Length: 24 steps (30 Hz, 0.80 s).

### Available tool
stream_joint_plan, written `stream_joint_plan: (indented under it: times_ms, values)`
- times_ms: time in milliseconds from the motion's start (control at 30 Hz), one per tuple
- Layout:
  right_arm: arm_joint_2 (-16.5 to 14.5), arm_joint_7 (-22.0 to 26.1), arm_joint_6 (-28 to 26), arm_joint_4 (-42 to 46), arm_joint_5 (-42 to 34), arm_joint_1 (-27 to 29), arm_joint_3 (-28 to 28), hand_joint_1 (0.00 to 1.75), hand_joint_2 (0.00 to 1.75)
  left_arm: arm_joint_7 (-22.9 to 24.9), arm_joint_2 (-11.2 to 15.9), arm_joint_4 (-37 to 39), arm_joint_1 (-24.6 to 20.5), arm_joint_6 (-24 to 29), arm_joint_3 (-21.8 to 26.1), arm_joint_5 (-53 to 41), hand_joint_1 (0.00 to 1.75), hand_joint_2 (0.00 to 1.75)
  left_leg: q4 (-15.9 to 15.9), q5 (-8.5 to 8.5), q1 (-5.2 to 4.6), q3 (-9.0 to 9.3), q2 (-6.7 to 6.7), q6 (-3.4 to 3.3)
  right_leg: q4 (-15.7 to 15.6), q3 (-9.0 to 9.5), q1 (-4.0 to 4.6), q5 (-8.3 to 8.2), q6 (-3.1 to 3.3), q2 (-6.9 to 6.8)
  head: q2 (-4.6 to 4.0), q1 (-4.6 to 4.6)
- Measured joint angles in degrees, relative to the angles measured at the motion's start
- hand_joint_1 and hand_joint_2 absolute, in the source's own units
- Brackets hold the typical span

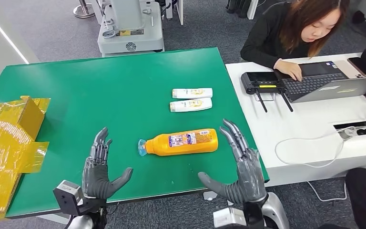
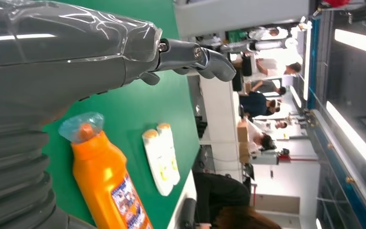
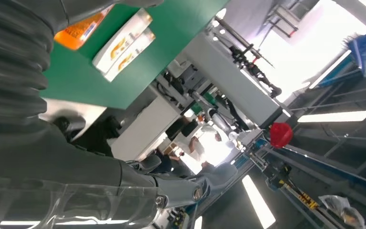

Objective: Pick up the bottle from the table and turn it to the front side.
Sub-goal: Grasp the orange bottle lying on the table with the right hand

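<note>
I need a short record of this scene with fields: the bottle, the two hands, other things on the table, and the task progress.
bottle: orange bottle lies on its side on the green table, cap toward the robot's left
left hand: left hand open, near the cap end, not touching
right hand: right hand open, near the base end, not touching
other things: two white tubes lie side by side beyond the bottle
progress: bottle not yet picked up

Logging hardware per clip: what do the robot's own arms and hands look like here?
The left hand and right hand are dark grey, with slim, segmented darker fingers and a thick grey thumb. The wrist views show a grey ribbed cover behind each hand and glossy clear film over the palm shell. Silver-grey blocks sit at the wrists.
</note>
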State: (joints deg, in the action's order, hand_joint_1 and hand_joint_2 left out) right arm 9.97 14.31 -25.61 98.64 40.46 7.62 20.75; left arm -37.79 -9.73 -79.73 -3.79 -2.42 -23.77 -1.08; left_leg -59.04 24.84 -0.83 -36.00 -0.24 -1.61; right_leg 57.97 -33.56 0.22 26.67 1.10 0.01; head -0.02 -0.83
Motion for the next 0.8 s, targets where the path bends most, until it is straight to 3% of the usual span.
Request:
stream_joint_plan:
  times_ms: [100,300,600,800]
  values:
    - [0.2,-1.8,3.1,-3.2,1.3,-3.8,-1.6,0.00,1.75,0.3,-0.7,1.0,-1.6,-1.1,-0.2,-0.2,0.00,1.75,0.0,-0.04,0.00,0.00,0.01,-0.02,0.0,0.01,0.00,-0.05,-0.02,0.01,0.00,0.00]
    - [0.5,-2.2,9.8,-13.5,-5.8,-12.3,-2.8,0.00,1.75,0.5,-1.5,3.2,-3.6,-2.4,-0.5,-0.3,0.00,1.75,0.0,-0.10,-0.01,0.01,0.08,-0.09,0.0,0.01,0.00,-0.11,-0.04,0.07,0.00,0.00]
    - [0.5,-5.3,17.6,-33.0,-8.7,-25.3,-2.7,0.00,1.75,1.4,-2.1,5.3,-5.7,-5.2,-2.9,-1.0,0.00,1.75,0.0,-0.12,-0.02,-0.01,0.05,-0.13,0.0,0.00,-0.01,-0.13,-0.06,0.05,0.00,0.01]
    - [0.5,-7.4,22.5,-46.6,-5.7,-33.0,-0.2,0.00,1.75,0.9,-2.1,8.1,-7.8,-6.0,-4.5,0.6,0.00,1.75,0.0,-0.14,-0.02,-0.01,0.03,-0.15,0.0,0.00,-0.01,-0.13,-0.06,0.03,0.00,0.01]
